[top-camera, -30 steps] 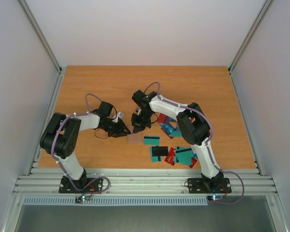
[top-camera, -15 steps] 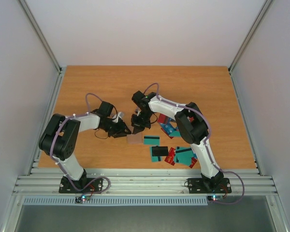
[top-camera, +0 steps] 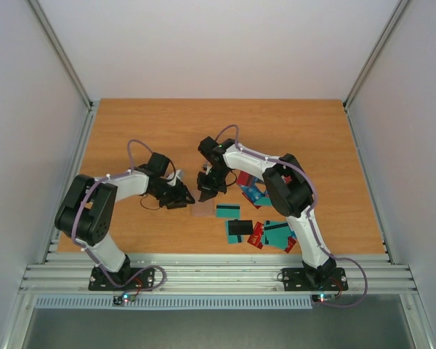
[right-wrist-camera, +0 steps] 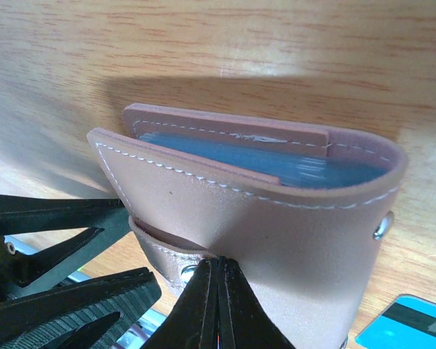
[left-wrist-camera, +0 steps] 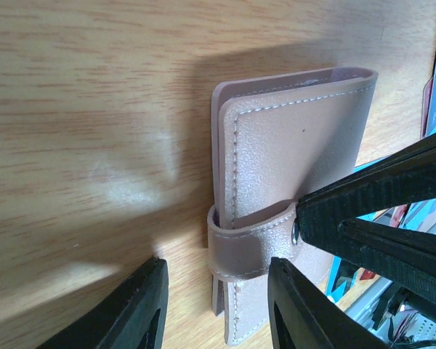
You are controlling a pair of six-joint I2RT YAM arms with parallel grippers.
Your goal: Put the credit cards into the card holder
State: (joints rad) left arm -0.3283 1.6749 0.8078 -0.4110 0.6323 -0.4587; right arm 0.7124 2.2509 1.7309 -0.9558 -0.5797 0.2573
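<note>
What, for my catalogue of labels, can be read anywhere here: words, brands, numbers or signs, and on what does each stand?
No text can be read in any view.
Tan stitched leather card holder: bare leather and seams, no print or logo.
Teal plastic cards with black stripes: too small from above to read; the one corner in the right wrist view shows no print.
</note>
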